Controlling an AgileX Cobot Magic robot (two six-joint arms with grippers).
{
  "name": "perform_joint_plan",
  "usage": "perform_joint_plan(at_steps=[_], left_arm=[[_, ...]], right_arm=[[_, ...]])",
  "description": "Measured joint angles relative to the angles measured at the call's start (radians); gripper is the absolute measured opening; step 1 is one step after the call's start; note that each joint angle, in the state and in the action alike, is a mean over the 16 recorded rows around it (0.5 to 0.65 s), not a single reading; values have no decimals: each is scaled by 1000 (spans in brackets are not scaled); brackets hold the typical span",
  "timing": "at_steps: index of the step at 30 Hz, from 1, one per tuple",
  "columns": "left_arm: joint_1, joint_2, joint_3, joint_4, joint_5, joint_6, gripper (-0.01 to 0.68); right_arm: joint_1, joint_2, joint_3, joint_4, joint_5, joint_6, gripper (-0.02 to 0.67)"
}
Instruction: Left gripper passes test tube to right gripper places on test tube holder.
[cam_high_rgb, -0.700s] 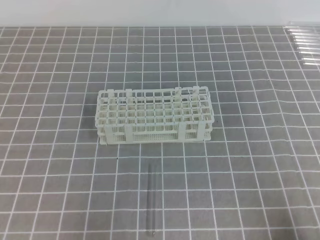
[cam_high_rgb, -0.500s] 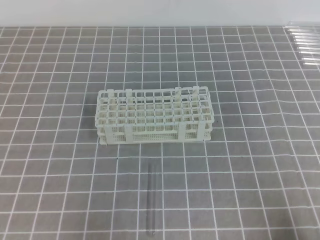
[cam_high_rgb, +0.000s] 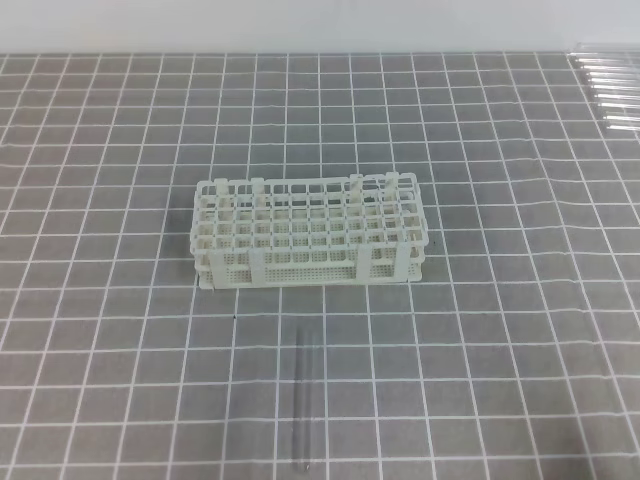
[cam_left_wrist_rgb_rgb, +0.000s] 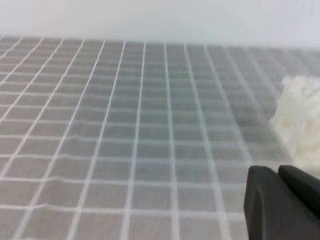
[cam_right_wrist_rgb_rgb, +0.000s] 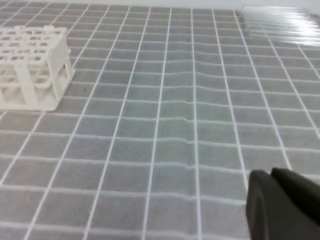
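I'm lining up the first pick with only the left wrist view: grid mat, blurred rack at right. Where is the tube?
Observer: The tube lies flat on the mat, apart from the rack, on its near side in the high view.
Operator: Anything in the rack?
Observer: No tubes stand in it, as far as the high view shows.
Operator: Where's the right claw?
Observer: The right claw shows only in its own wrist view, above bare mat, with the rack off to its left.
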Motion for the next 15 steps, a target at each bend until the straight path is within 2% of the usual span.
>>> perform_joint_plan(at_steps=[5,15], left_arm=[[0,10,-4,-28,-88,-74,1],[0,10,-4,-52,-170,-177,1]], right_arm=[[0,0,0,109,-101,0,-1],[0,0,0,458,-304,0,-1]])
